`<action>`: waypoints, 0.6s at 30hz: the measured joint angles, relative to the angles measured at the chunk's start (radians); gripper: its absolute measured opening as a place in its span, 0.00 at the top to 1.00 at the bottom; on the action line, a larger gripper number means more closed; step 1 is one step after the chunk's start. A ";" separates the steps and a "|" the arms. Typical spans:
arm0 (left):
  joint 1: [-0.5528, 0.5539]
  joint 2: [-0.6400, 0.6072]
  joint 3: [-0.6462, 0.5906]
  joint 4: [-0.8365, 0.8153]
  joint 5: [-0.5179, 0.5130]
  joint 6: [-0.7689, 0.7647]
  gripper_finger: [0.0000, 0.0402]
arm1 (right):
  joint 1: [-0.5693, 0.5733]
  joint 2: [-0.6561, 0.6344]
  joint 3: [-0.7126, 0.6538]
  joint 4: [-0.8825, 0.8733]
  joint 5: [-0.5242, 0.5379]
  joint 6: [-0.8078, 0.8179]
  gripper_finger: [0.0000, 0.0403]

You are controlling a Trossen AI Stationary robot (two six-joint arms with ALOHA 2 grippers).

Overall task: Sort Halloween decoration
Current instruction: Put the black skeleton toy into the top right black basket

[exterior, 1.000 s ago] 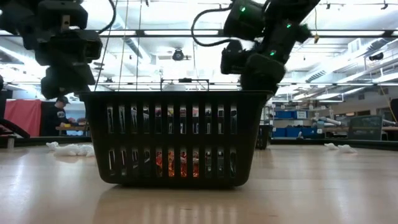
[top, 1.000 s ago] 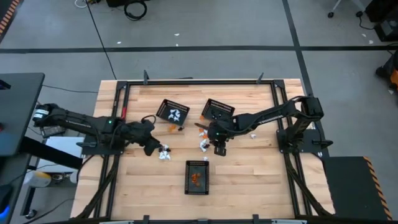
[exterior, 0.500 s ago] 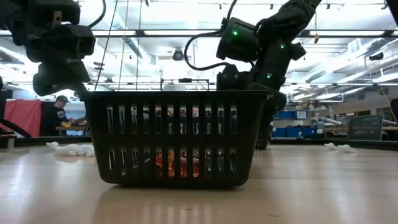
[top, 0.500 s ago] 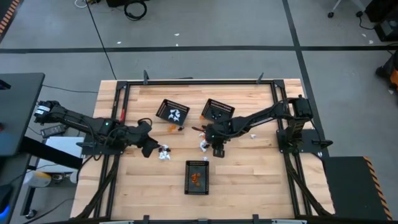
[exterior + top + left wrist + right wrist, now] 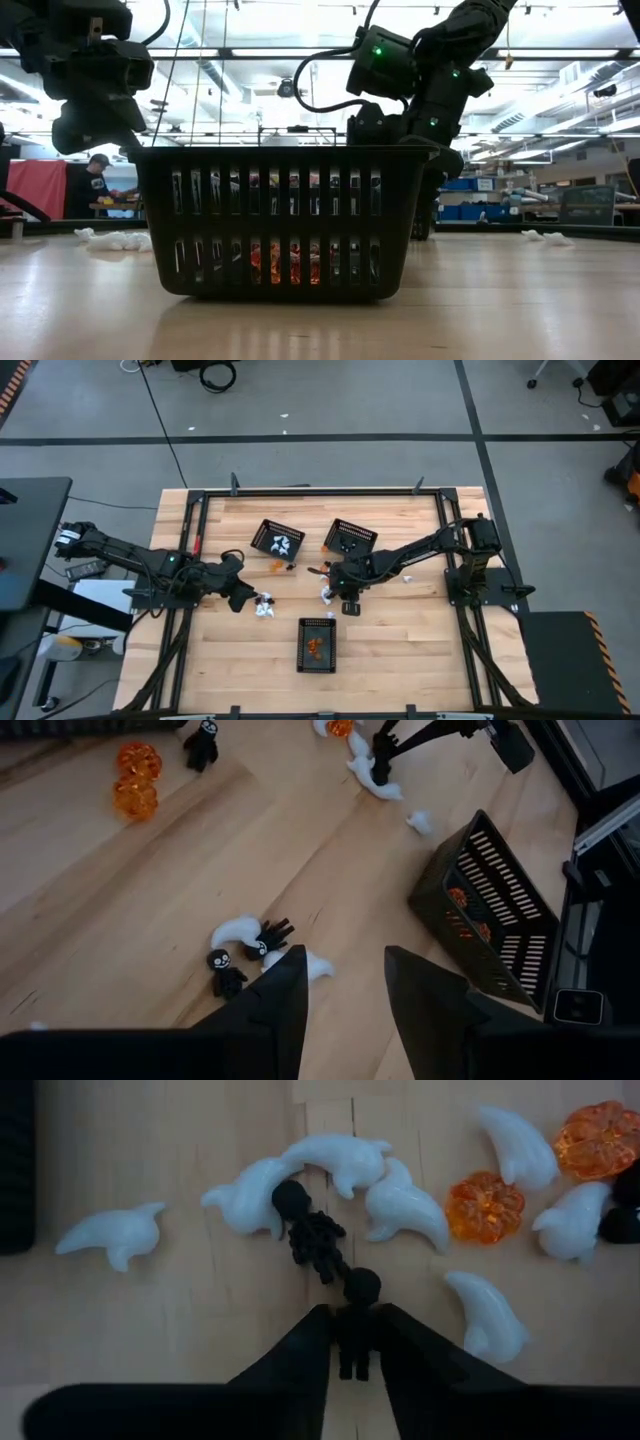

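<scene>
The decorations are tiny white ghosts, orange pumpkins and black figures loose on the wooden table. My right gripper (image 5: 345, 598) is down among one cluster (image 5: 328, 594). In the right wrist view my right gripper (image 5: 353, 1335) is shut on a black figure (image 5: 356, 1320). A second black figure (image 5: 315, 1235), white ghosts (image 5: 405, 1205) and an orange pumpkin (image 5: 483, 1207) lie just beyond it. My left gripper (image 5: 240, 595) hovers open beside a small cluster (image 5: 264, 606). The left wrist view shows that cluster as a ghost and black figures (image 5: 250, 945) ahead of my left gripper (image 5: 345, 985). My right gripper pinches the black figure by its body and legs (image 5: 353, 1348) between the two fingertips. The fingers come from above, pointing down, and lie along the figure. It lies flat on the table with its head (image 5: 362, 1285) sticking out past the fingertips.
Three black mesh baskets stand on the table: one with white pieces (image 5: 278, 540), one beside it (image 5: 350, 538), and one near the front with orange pieces (image 5: 318, 643), which fills the low view (image 5: 280, 220). Orange pumpkins (image 5: 135, 780) lie farther off. A black frame edges the table.
My right gripper has come down toward the table onto the cluster of trinkets. In the last half second it has stayed almost still.
</scene>
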 joint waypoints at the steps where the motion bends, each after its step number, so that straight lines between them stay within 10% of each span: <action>1: 0.000 0.000 0.000 0.000 0.000 0.000 0.65 | 0.000 0.000 0.000 0.000 0.000 0.001 0.80; 18: 0.000 0.000 0.000 0.001 -0.026 0.001 0.65 | -0.003 0.010 0.053 -0.052 -0.019 0.055 0.88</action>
